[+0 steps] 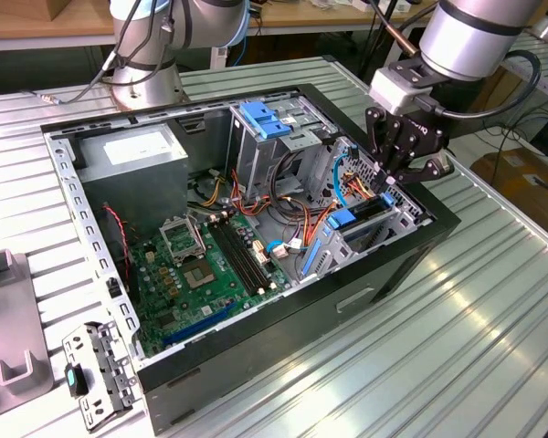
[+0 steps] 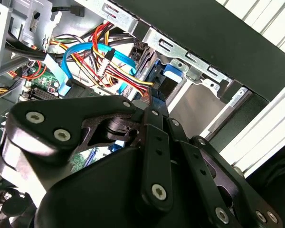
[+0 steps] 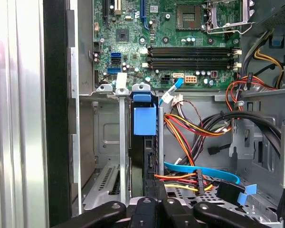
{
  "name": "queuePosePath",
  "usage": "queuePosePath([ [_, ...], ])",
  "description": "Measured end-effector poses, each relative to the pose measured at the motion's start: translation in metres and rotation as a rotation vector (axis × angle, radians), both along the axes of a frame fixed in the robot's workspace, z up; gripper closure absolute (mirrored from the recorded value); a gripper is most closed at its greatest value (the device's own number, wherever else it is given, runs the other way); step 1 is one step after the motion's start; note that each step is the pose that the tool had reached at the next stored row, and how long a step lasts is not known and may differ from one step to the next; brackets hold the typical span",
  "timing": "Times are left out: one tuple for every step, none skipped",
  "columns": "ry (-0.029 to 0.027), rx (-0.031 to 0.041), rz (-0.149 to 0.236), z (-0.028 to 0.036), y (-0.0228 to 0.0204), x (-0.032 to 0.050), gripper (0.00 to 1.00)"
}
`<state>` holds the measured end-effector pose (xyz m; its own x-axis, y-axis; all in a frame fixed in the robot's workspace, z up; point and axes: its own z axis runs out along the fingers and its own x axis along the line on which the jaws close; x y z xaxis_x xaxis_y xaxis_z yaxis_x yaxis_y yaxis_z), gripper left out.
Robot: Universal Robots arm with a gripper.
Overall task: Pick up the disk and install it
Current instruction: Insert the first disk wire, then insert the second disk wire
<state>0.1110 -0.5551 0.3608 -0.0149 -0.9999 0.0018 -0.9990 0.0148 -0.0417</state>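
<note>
Gripper (image 1: 404,175) over the drive bay (image 1: 397,217) at the case's corner, disk (image 3: 144,121) standing edgewise in its slot; finger state: shut.

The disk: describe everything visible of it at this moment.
The disk stands on edge in the metal drive bay at the case's corner, a dark slab framed by bright blue plastic with a blue tab at its end. In the exterior view the gripper hangs at its far end; contact can't be judged.
</note>
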Motion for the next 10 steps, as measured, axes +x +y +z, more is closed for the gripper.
queuePosePath([
  [-0.0001, 0.0000, 0.000, 0.0000, 0.0000, 0.0000, 0.89],
  [-0.0003, -0.0001, 0.000, 0.0001, 0.0000, 0.0000, 0.89],
  [-0.0004, -0.0001, 0.000, 0.0002, 0.0000, 0.0000, 0.89],
  [-0.0007, 0.0000, 0.000, 0.0003, 0.0000, 0.0000, 0.89],
  [-0.0009, -0.0001, 0.000, 0.0003, 0.0000, 0.0000, 0.89],
  [-0.0010, -0.0001, 0.000, 0.0004, 0.0000, 0.0000, 0.89],
  [-0.0011, 0.0000, 0.000, 0.0004, 0.0000, 0.0000, 0.89],
  [-0.0013, -0.0001, 0.000, 0.0005, 0.0000, 0.0000, 0.89],
  [-0.0015, 0.0000, 0.000, 0.0006, 0.0000, 0.0000, 0.89],
  [-0.0017, -0.0001, 0.000, 0.0006, 0.0000, 0.0000, 0.89],
])
